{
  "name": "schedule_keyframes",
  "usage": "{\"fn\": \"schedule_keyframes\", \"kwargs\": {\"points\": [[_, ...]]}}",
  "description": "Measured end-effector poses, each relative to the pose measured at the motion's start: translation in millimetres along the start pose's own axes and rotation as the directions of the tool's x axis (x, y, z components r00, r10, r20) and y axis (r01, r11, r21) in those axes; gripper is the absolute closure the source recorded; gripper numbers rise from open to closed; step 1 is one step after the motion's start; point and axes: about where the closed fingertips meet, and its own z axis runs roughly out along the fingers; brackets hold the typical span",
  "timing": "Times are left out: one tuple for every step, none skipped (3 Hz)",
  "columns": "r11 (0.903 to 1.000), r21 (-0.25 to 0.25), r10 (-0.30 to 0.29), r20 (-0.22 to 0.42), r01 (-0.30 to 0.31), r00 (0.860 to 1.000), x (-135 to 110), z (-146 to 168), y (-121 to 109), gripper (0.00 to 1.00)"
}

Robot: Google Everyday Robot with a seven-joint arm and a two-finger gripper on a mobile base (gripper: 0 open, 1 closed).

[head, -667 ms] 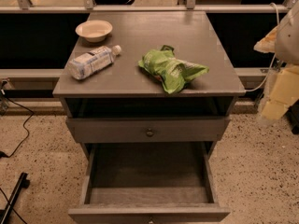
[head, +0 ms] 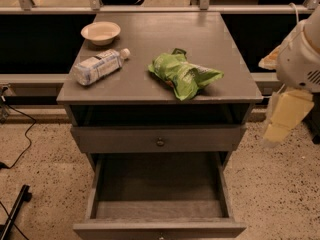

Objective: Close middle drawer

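The grey cabinet (head: 150, 91) stands in the middle of the camera view. The middle drawer (head: 125, 230) is pulled far out toward me, and its empty inside (head: 160, 184) shows. Its front lies along the bottom edge of the view. Above it, the uppermost drawer front (head: 115, 140) with a small dark knob (head: 160, 142) stands slightly forward, with a dark gap behind it. The lowest drawer is hidden. My gripper (head: 277, 124), with pale yellow fingers, hangs to the right of the cabinet above the height of its top, apart from it.
On the cabinet top lie a cream bowl (head: 100, 32), a plastic bottle on its side (head: 97, 66) and a green crumpled bag (head: 184, 76). A dark low wall with railing (head: 35, 44) runs behind. Cables (head: 15, 154) and a black leg (head: 15, 209) lie on the floor at left.
My gripper has moved a little left and down, closer to the cabinet's right side. The drawers and the things on top have not moved.
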Motion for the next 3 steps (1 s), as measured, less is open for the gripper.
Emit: {"fn": "schedule_keyframes", "kwargs": {"points": [[0.9988,-0.024,-0.04,0.075,0.042,0.996,-8,35,36,0.0],[0.9991,-0.039,0.021,0.144,-0.016,0.989,9,58,61,0.0],[0.9998,-0.019,-0.006,0.096,0.008,0.995,21,59,50,0.0]]}}
